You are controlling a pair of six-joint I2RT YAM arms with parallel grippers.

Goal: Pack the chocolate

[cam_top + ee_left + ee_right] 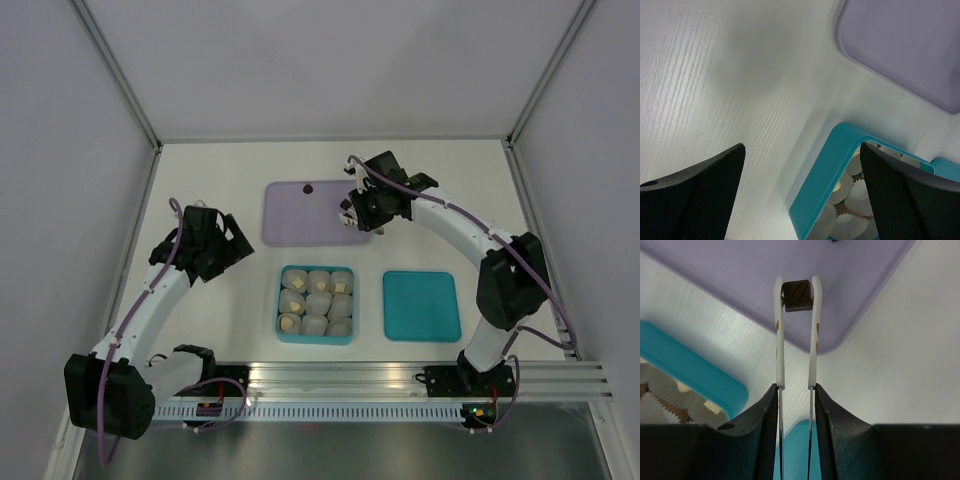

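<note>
My right gripper (796,390) is shut on white tweezers (780,340). The tweezer tips pinch a dark brown chocolate (797,295) above the near right corner of the lavender tray (740,270). In the top view this gripper (352,215) is at the tray's right edge. Another dark chocolate (308,188) lies at the tray's far edge. The teal box (282,300) holds white paper cups, some with cream chocolate (293,281). My left gripper (802,150) is open and empty over the bare table to the left of the box.
A flat teal lid (421,305) lies to the right of the box. White walls with metal posts enclose the table on three sides. A metal rail (400,380) runs along the near edge.
</note>
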